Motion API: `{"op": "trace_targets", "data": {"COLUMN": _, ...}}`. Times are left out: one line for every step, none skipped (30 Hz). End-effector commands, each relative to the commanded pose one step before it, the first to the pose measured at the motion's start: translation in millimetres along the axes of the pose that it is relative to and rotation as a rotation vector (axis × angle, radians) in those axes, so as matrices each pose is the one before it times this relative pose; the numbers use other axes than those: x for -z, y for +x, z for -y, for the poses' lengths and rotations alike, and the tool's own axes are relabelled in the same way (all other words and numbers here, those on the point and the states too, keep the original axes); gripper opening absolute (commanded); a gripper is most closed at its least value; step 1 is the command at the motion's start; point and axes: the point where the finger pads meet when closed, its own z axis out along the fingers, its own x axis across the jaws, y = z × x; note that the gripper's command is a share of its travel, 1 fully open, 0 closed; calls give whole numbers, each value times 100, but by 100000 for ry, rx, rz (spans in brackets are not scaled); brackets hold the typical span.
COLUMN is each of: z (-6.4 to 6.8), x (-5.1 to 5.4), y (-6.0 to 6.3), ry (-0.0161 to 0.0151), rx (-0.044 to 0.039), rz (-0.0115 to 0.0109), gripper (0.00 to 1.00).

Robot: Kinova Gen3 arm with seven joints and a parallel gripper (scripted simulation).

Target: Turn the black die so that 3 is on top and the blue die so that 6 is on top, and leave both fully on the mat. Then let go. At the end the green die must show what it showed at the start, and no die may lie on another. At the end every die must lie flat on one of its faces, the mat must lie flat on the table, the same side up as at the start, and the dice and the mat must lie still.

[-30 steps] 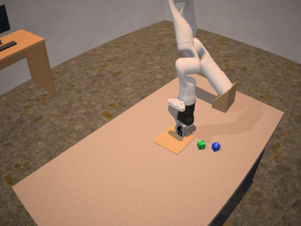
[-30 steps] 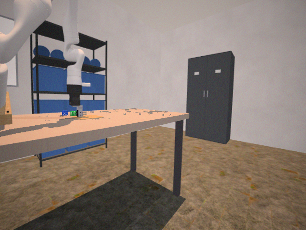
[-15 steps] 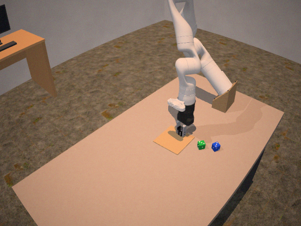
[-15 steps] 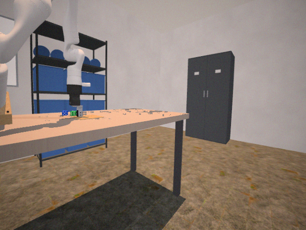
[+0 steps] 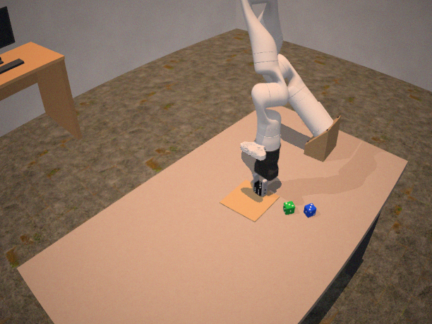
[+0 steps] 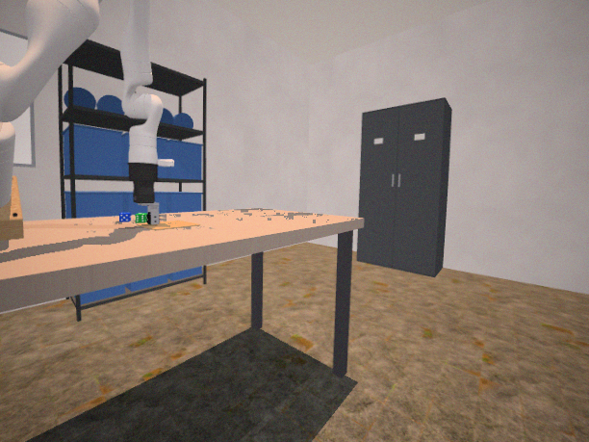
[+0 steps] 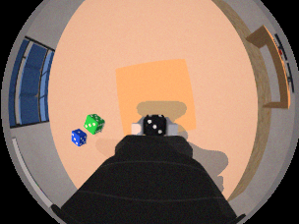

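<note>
My gripper (image 5: 260,190) (image 6: 151,219) (image 7: 154,123) points down and is shut on the black die (image 5: 258,188) (image 7: 156,124). The wrist view shows three pips on its upward face. It is held low over the back part of the orange mat (image 5: 246,209) (image 6: 183,224) (image 7: 151,83); whether it touches the mat I cannot tell. The green die (image 5: 289,207) (image 6: 140,218) (image 7: 93,124) lies on the table just off the mat. The blue die (image 5: 309,210) (image 6: 124,217) (image 7: 79,138) lies beyond it, off the mat. Their top pips are too small to read surely.
The arm's base is mounted on a brown angled block (image 5: 322,144) at the back of the table (image 5: 173,259). The green and blue dice are close together, with a small gap between them. A shelf (image 6: 132,178) and a dark cabinet (image 6: 402,186) stand away from the table.
</note>
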Motion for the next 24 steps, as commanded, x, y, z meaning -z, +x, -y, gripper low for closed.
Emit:
{"op": "trace_targets", "data": {"z": 7, "x": -32, "y": -9, "ry": 32, "rx": 24, "rz": -10, "gripper": 57}}
{"op": "trace_targets", "data": {"z": 0, "x": 0, "y": 0, "ry": 0, "rx": 0, "rz": 0, "gripper": 57}}
{"op": "trace_targets", "data": {"z": 0, "x": -34, "y": 0, "ry": 0, "rx": 0, "rz": 0, "gripper": 57}}
{"op": "trace_targets", "data": {"z": 0, "x": -35, "y": 0, "ry": 0, "rx": 0, "rz": 0, "gripper": 57}}
{"op": "trace_targets", "data": {"z": 0, "x": -35, "y": 0, "ry": 0, "rx": 0, "rz": 0, "gripper": 57}}
{"op": "trace_targets", "data": {"z": 0, "x": -34, "y": 0, "ry": 0, "rx": 0, "rz": 0, "gripper": 57}}
{"op": "trace_targets", "data": {"z": 0, "x": -32, "y": 0, "ry": 0, "rx": 0, "rz": 0, "gripper": 57}}
{"op": "trace_targets", "data": {"z": 0, "x": -29, "y": 0, "ry": 0, "rx": 0, "rz": 0, "gripper": 57}}
{"op": "trace_targets", "data": {"z": 0, "x": -26, "y": 0, "ry": 0, "rx": 0, "rz": 0, "gripper": 57}}
{"op": "trace_targets", "data": {"z": 0, "x": -22, "y": 0, "ry": 0, "rx": 0, "rz": 0, "gripper": 57}}
{"op": "trace_targets", "data": {"z": 0, "x": -17, "y": 0, "ry": 0, "rx": 0, "rz": 0, "gripper": 57}}
{"op": "trace_targets", "data": {"z": 0, "x": -13, "y": 0, "ry": 0, "rx": 0, "rz": 0, "gripper": 57}}
{"op": "trace_targets", "data": {"z": 0, "x": -9, "y": 0, "ry": 0, "rx": 0, "rz": 0, "gripper": 57}}
{"op": "trace_targets", "data": {"z": 0, "x": -5, "y": 0, "ry": 0, "rx": 0, "rz": 0, "gripper": 57}}
{"op": "trace_targets", "data": {"z": 0, "x": -2, "y": 0, "ry": 0, "rx": 0, "rz": 0, "gripper": 57}}
{"op": "trace_targets", "data": {"z": 0, "x": 0, "y": 0, "ry": 0, "rx": 0, "rz": 0, "gripper": 57}}
{"op": "trace_targets", "data": {"z": 0, "x": 0, "y": 0, "ry": 0, "rx": 0, "rz": 0, "gripper": 57}}
{"op": "trace_targets", "data": {"z": 0, "x": 0, "y": 0, "ry": 0, "rx": 0, "rz": 0, "gripper": 57}}
{"op": "trace_targets", "data": {"z": 0, "x": 0, "y": 0, "ry": 0, "rx": 0, "rz": 0, "gripper": 57}}
{"op": "trace_targets", "data": {"z": 0, "x": 0, "y": 0, "ry": 0, "rx": 0, "rz": 0, "gripper": 57}}
{"op": "trace_targets", "data": {"z": 0, "x": 0, "y": 0, "ry": 0, "rx": 0, "rz": 0, "gripper": 57}}
{"op": "trace_targets", "data": {"z": 0, "x": 0, "y": 0, "ry": 0, "rx": 0, "rz": 0, "gripper": 57}}
{"op": "trace_targets", "data": {"z": 0, "x": 0, "y": 0, "ry": 0, "rx": 0, "rz": 0, "gripper": 57}}
{"op": "trace_targets", "data": {"z": 0, "x": 0, "y": 0, "ry": 0, "rx": 0, "rz": 0, "gripper": 57}}
